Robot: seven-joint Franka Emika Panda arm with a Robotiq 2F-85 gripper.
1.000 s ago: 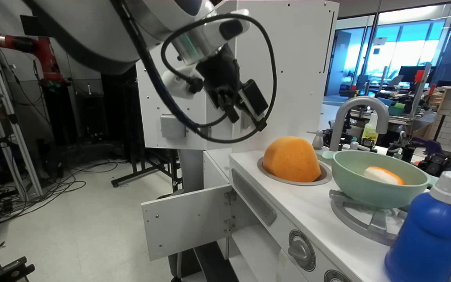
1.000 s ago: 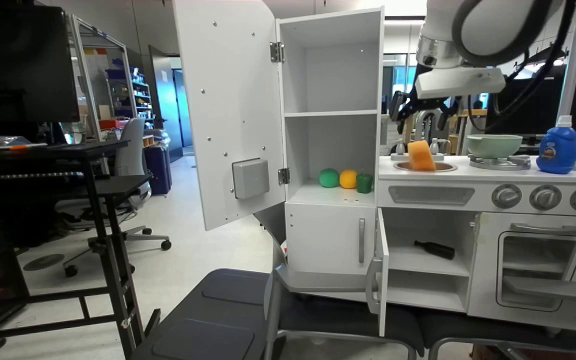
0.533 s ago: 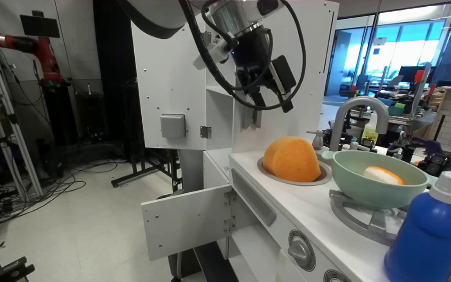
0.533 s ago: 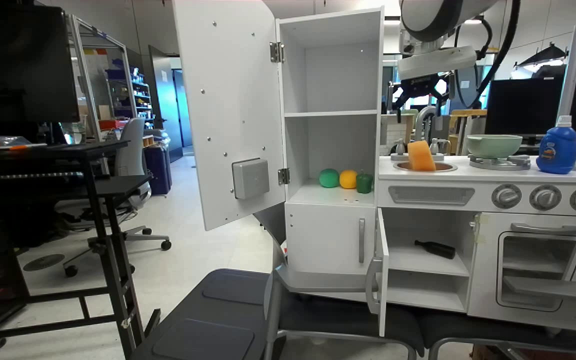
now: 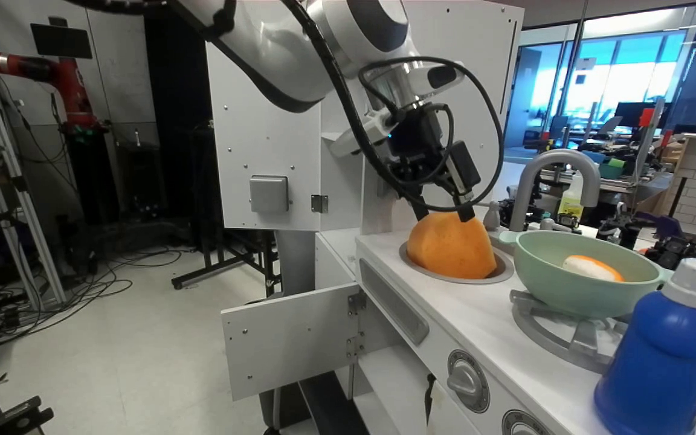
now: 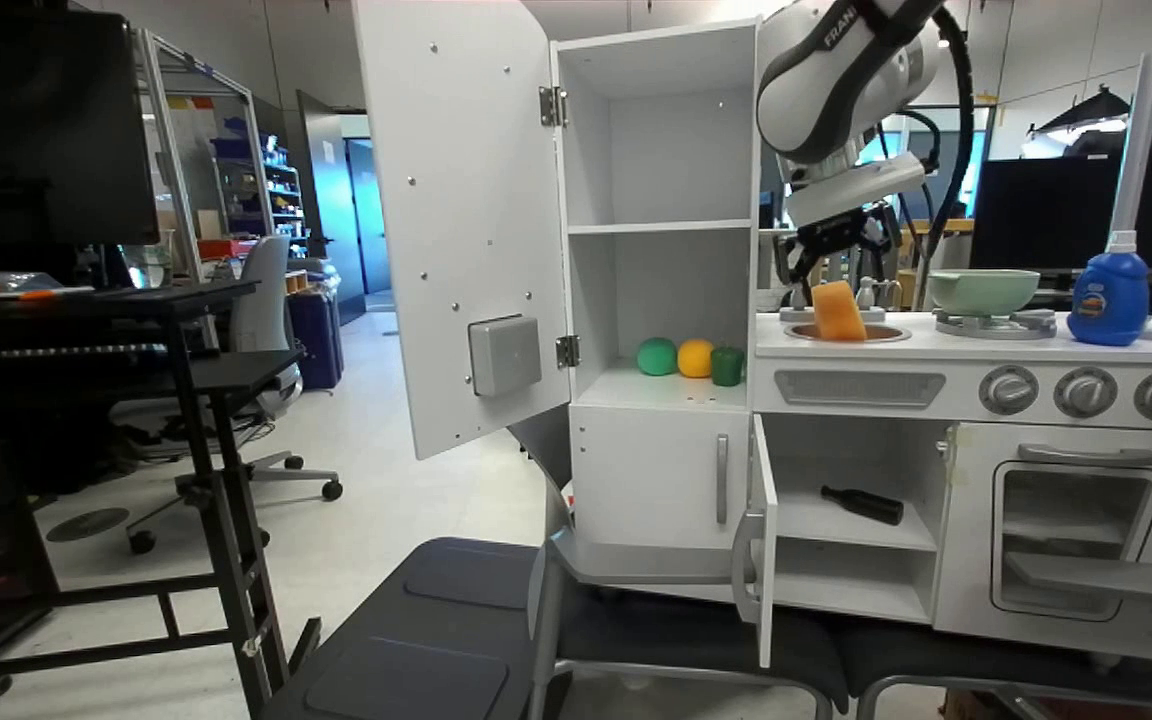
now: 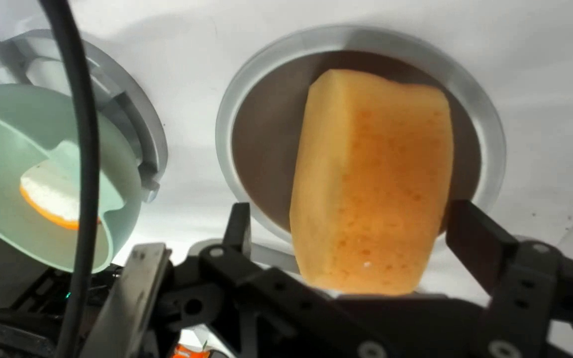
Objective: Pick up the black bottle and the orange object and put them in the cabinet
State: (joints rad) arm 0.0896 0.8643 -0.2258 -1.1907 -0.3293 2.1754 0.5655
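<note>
I can see the end effector [image 7: 350, 211] with its two fingers [image 7: 238, 228] spread apart, low in the wrist view, one to either side of the lower end of the orange object [image 7: 376, 184]. Whether the finger at the right of that frame brushes it, I can't tell. The orange object sits in the round sink [image 7: 223, 124], right of centre there, and in both exterior views it sticks up above the rim.

The black bottle [image 6: 871, 505] lies on its side in the cabinet [image 6: 866, 450], lower right of the frame in an exterior view, on the upper shelf [image 6: 806, 520] with its neck pointing left. The cabinet door [image 5: 290, 341] stands open. At the right of both exterior views, the table [image 5: 475, 314] also carries a pale green bowl [image 5: 571, 296] on a grey burner [image 5: 583, 344], with a blue bottle [image 5: 662, 362] near it.
</note>
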